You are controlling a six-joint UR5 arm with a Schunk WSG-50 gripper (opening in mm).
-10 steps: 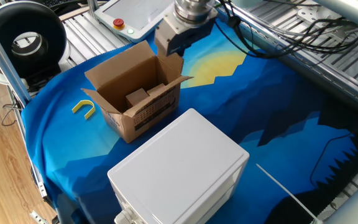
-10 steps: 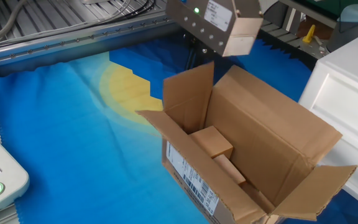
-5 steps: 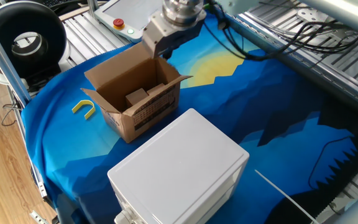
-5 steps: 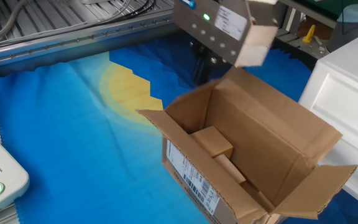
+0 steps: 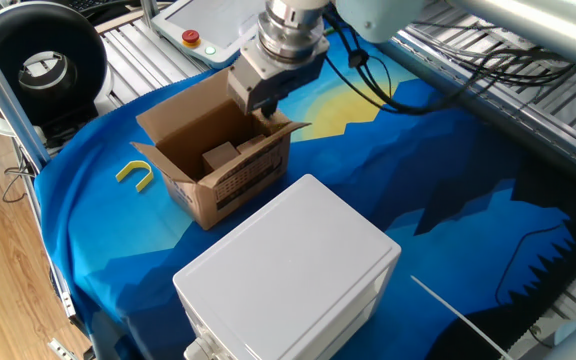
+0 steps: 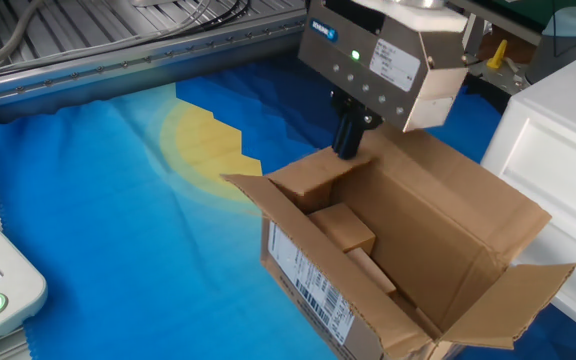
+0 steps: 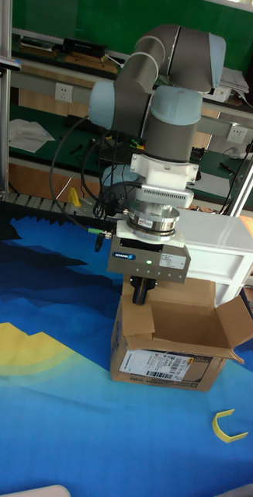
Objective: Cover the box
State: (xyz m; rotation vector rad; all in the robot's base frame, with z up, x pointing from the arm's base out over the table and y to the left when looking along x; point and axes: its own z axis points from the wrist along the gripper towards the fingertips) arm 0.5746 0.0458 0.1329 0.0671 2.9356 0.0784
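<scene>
Table cover: a blue cloth printed with a dark mountain outline and a yellow sun, spread over the whole work surface.
Robot arm: grey and pale blue, reaching down from above with cables trailing off it.
White box: a large plastic case, lid closed, just beside the carton on the cloth.
Box: a small brown cardboard carton standing upright near the middle of the cloth, next to the sun print. Its top is open. Three flaps stand up or splay outward; the fourth, under the gripper, is pushed down and inward. A printed label shows on one side. Small cardboard blocks lie inside.
Gripper: grey body with a lit green lamp, hanging over one edge of the carton. Its dark fingers look close together and press on the folded flap; they clasp nothing.
Yellow hook: a small U-shaped piece lying on the cloth near the carton.
</scene>
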